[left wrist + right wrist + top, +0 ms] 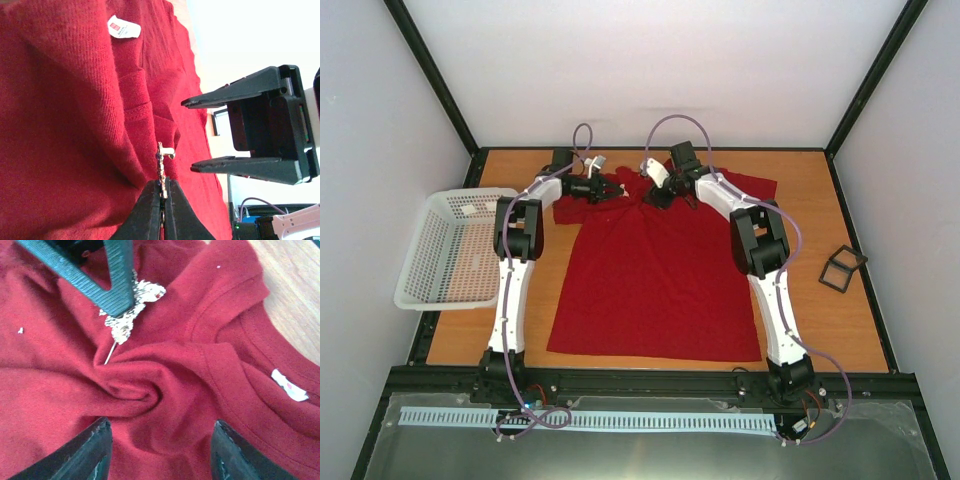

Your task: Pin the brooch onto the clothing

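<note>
Brooch (132, 307), pale and glittering with an irregular outline, sits at the upper chest of the red T-shirt (660, 280), just below the round neckline and close to the small white label (290, 386) inside the collar. The left gripper (162, 186) is clamped tight on it: in the left wrist view the two dark fingers press together with the brooch standing edge-on between their tips, a small metal clasp piece jutting to one side. From the right wrist view a thin pin shaft runs from the lower edge of the brooch down to a fold in the fabric; whether it pierces the cloth cannot be told. Beneath it the shirt is gathered into a twisted swirl of wrinkles. The right gripper (161, 424) has its jaws spread apart, one finger on each side of that bunched cloth, and nothing is pinched between them; the left wrist view shows the same gripper side-on with a clear gap between its fingers. The T-shirt lies flat on the wooden table (820, 200), hem toward the arm bases and collar at the far side, where both arms reach in from left and right. A white mesh basket (412, 270) stands at the left edge of the table, well apart from the shirt, and two small black square frames (842, 268) rest to the right.
</note>
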Motion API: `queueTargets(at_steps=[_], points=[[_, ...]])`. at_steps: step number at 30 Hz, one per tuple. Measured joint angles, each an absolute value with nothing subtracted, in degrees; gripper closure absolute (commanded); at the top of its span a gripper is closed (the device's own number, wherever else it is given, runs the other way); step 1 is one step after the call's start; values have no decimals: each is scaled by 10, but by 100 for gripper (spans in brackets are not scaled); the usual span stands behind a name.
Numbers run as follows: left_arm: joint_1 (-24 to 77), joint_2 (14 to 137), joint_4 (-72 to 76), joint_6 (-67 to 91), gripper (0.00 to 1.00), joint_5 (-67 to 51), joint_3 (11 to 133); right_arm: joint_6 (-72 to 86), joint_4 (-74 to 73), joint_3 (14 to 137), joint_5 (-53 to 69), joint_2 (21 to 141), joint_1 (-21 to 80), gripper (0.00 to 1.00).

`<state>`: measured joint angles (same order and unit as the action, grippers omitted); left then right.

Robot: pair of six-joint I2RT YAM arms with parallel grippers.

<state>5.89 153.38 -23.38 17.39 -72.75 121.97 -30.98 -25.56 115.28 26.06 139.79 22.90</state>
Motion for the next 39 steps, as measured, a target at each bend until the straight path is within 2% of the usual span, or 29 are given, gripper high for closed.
queueTargets(at_steps=[5, 11, 26, 34, 39], points=[[55, 1534, -232, 182, 99, -738, 1220, -346, -255, 1140, 283, 1394, 229, 38], [55, 1534, -231, 186, 99, -745, 1220, -393, -269, 1162, 292, 1399, 230, 36], [55, 1534, -232, 186, 99, -751, 1220, -491, -326, 1254, 305, 1466, 234, 46], [55, 1534, -232, 186, 99, -752, 1220, -510, -342, 1280, 300, 1477, 243, 46], [55, 1534, -232, 186, 99, -753, 1220, -512, -343, 1304, 293, 1488, 249, 53]])
